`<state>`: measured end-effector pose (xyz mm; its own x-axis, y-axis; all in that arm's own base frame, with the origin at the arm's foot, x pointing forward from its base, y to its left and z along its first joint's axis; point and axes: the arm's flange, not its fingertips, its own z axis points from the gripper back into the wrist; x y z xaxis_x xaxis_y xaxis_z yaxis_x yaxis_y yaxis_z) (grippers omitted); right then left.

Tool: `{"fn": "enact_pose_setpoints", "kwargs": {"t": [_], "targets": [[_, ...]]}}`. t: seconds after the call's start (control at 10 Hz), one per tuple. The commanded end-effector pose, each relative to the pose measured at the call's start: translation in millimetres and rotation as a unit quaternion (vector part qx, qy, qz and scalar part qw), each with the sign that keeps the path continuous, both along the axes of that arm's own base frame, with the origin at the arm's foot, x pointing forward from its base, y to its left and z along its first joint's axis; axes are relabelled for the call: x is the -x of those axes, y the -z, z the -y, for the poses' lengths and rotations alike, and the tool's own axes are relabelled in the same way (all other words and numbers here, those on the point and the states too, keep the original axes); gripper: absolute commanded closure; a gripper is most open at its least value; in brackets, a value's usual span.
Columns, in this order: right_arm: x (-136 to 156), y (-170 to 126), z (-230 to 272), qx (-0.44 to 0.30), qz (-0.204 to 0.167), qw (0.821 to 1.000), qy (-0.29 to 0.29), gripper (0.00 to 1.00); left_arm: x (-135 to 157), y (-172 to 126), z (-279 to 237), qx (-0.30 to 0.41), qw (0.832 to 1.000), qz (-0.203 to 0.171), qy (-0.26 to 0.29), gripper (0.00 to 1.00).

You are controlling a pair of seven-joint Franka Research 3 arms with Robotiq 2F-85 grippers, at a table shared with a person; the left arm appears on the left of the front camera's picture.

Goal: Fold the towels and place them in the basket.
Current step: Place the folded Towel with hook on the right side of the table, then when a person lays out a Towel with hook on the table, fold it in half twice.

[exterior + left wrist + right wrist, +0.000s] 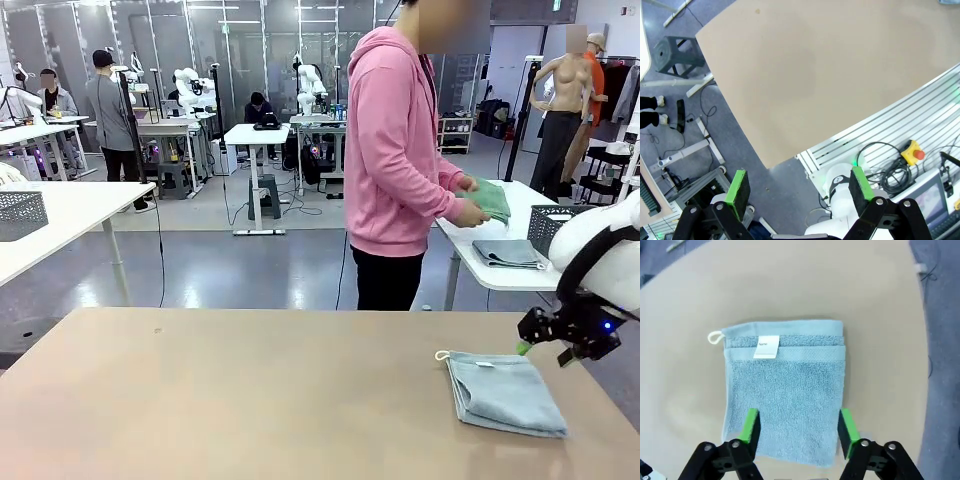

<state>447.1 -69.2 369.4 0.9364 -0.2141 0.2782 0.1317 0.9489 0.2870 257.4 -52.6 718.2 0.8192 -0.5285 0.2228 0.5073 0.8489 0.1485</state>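
Blue-grey towel [785, 380] lies folded; our right end effector [798, 417] hovers wide over its 6 o'clock edge. Next, we regrasp for the basket [547, 225].

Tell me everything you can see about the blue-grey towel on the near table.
The blue-grey towel looks like soft terry, folded into a flat rectangle with layered edges along one side, a white loop at a corner and a white label. It lies on the tan table, near its right end. The open right gripper hangs over it, not gripping.
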Motion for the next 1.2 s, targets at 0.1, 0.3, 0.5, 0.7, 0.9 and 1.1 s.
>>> {"fn": "enact_pose_setpoints", "kwargs": {"t": [0.1, 0.3, 0.5, 0.7, 0.9, 1.1], "targets": [[17, -52, -24, 0.048, 0.009, 0.999, -0.012, 0.0, 1, -1, 0, -0.003, 1.0, 0.002, -0.004, 0.0], [7, -41, -11, 0.037, 0.017, 0.999, -0.013, 0.0, 1, -1, 0, -0.003, 1.0, 0.002, -0.004, 0.0], [7, -41, -11, 0.037, 0.017, 0.999, -0.013, 0.0, 1, -1, 0, -0.003, 1.0, 0.002, -0.004, 0.0], [7, -41, -11, 0.037, 0.017, 0.999, -0.013, 0.0, 1, -1, 0, -0.003, 1.0, 0.002, -0.004, 0.0], [7, -41, -11, 0.037, 0.017, 0.999, -0.013, 0.0, 1, -1, 0, -0.003, 1.0, 0.002, -0.004, 0.0], [7, -41, -11, 0.037, 0.017, 0.999, -0.013, 0.0, 1, -1, 0, -0.003, 1.0, 0.002, -0.004, 0.0]]}}
